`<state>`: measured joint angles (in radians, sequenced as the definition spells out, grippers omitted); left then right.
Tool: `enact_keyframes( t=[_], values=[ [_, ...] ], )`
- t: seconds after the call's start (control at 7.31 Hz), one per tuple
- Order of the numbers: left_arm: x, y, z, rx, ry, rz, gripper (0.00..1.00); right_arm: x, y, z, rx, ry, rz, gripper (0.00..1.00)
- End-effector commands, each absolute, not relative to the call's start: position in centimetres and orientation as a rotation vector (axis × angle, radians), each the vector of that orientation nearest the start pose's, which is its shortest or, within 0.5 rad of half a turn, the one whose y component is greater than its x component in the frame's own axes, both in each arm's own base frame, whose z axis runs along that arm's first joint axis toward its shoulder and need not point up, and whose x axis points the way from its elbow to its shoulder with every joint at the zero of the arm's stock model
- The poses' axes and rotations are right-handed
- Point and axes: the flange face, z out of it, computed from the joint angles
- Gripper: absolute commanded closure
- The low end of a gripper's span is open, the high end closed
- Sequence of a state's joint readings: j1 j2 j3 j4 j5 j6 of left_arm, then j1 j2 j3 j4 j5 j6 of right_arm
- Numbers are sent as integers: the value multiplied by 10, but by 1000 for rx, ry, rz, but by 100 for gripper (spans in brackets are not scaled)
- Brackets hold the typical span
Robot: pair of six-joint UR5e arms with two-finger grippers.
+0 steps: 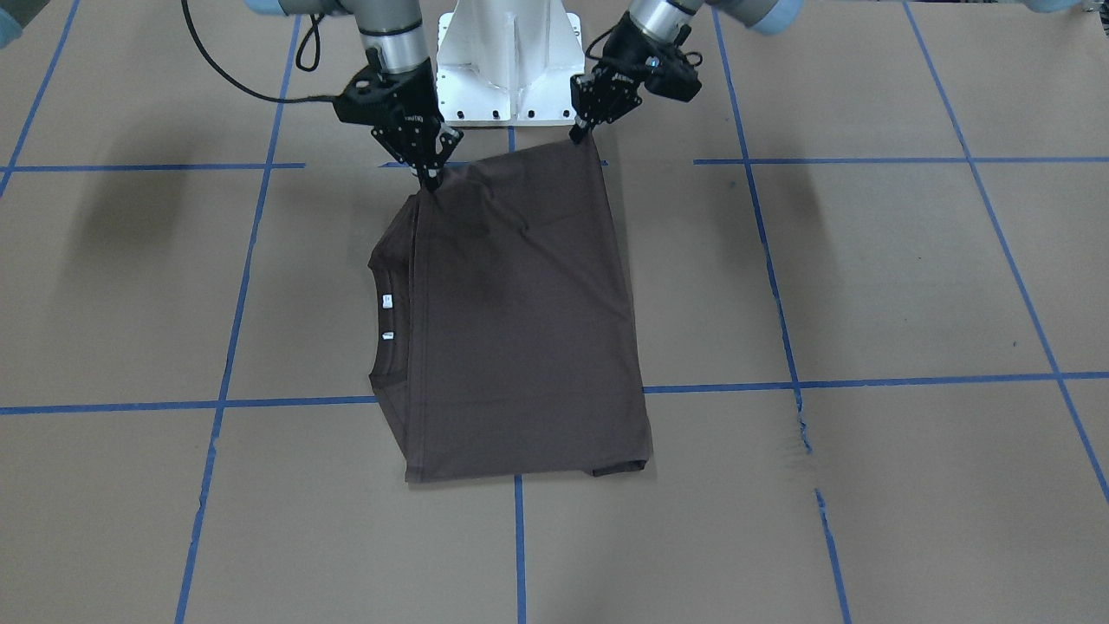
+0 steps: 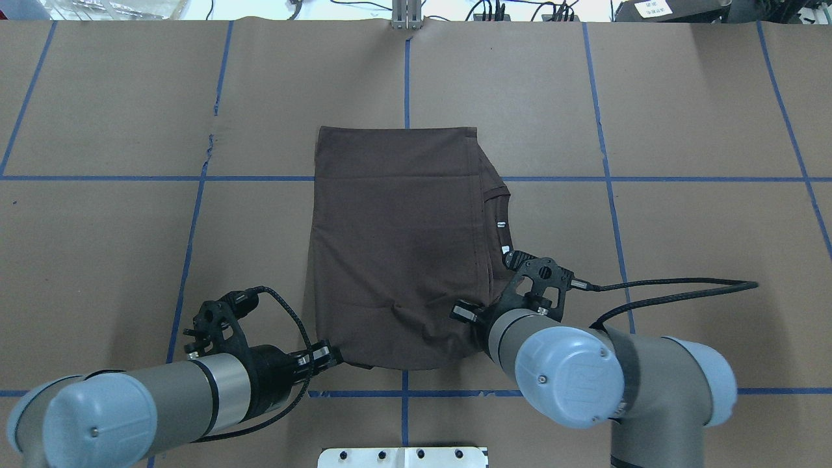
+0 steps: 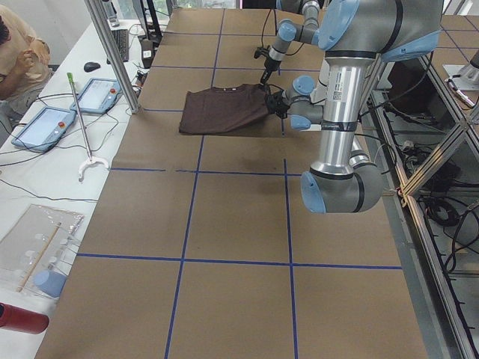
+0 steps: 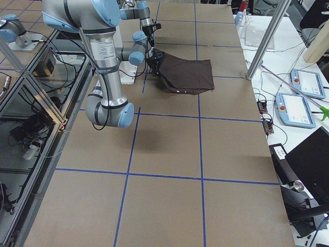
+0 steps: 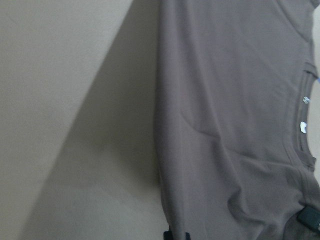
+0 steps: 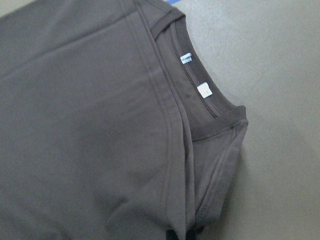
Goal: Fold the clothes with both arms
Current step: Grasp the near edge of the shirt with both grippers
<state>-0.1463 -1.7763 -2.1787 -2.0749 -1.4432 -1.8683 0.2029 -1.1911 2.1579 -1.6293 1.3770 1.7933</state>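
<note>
The dark brown T-shirt lies folded on the brown table, collar and white neck tags toward my right side. Its edge nearest my base is lifted. My left gripper is shut on one near corner; it also shows in the overhead view. My right gripper is shut on the other near corner, by the collar side. In the overhead view its fingertips show at the cloth. The right wrist view shows the collar and tags and doubled cloth layers. The left wrist view shows the shirt hanging from the fingers.
The white pedestal base stands just behind the lifted edge. Blue tape lines grid the table. In the left view a metal post, two tablets and an operator are along the far side.
</note>
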Motion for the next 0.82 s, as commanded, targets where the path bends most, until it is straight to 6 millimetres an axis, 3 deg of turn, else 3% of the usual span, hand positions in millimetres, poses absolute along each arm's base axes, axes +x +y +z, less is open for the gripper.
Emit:
enact_keyframes(
  t=[0.0, 0.14, 0.27, 0.41, 0.68],
  values=[
    [372, -196, 160, -48, 1307, -416, 100, -388, -224, 161, 106, -937, 452, 100],
    [364, -198, 149, -57, 1289, -413, 100, -389, -222, 163, 103, -921, 446, 100],
    [378, -214, 149, -19, 1268, -423, 100, -419, -225, 179, 107, -862, 440, 100],
    [394, -240, 153, 47, 1238, -422, 100, -439, -241, 187, 125, -843, 454, 100],
    [425, -312, 164, 175, 1153, -443, 100, -458, -284, 198, 171, -835, 481, 100]
  ],
)
